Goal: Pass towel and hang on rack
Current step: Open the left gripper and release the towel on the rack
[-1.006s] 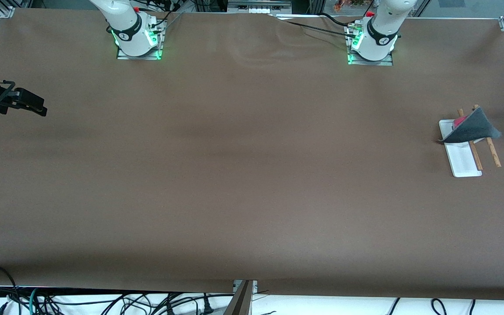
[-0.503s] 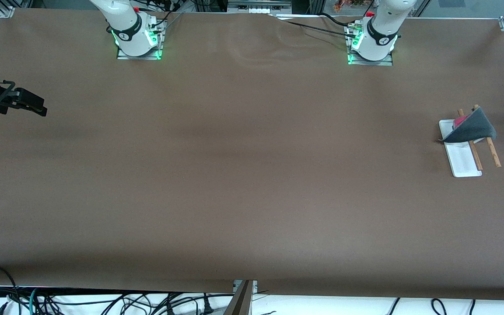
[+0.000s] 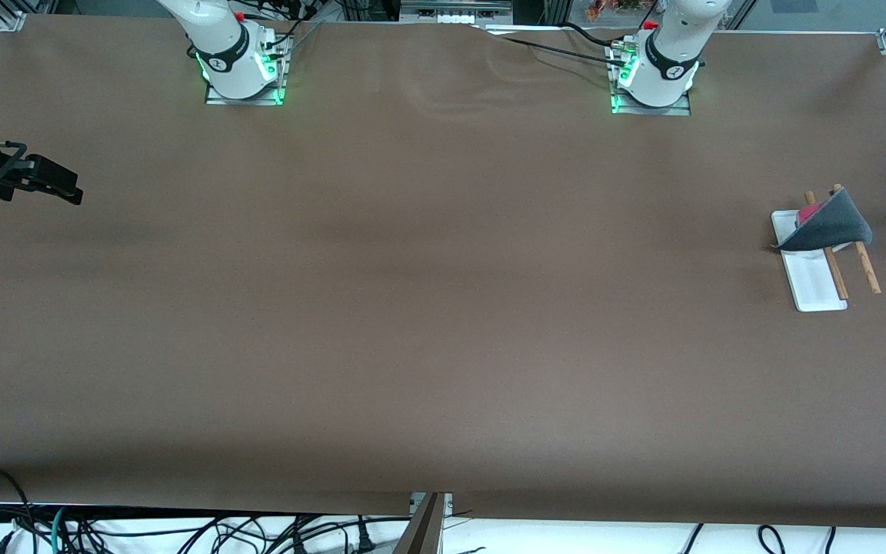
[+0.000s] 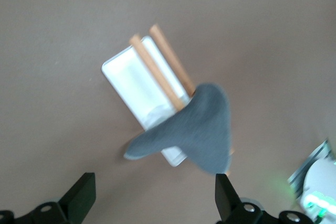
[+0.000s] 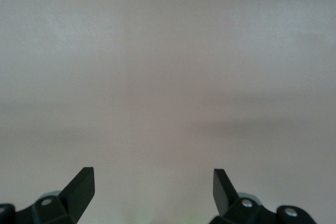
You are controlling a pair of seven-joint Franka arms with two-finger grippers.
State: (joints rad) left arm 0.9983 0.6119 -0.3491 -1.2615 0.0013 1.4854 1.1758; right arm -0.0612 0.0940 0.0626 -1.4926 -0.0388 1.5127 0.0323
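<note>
The dark grey towel (image 3: 827, 225) hangs draped over the rack (image 3: 816, 281) at the left arm's end, a pink patch showing. Both the left gripper (image 4: 152, 203) and the right gripper (image 5: 153, 192) hover spread, empty.

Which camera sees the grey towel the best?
The left wrist view: the towel is near its middle, draped over the rack. The front view shows it small, at the left arm's end of the table. The right wrist view shows only bare table.
</note>
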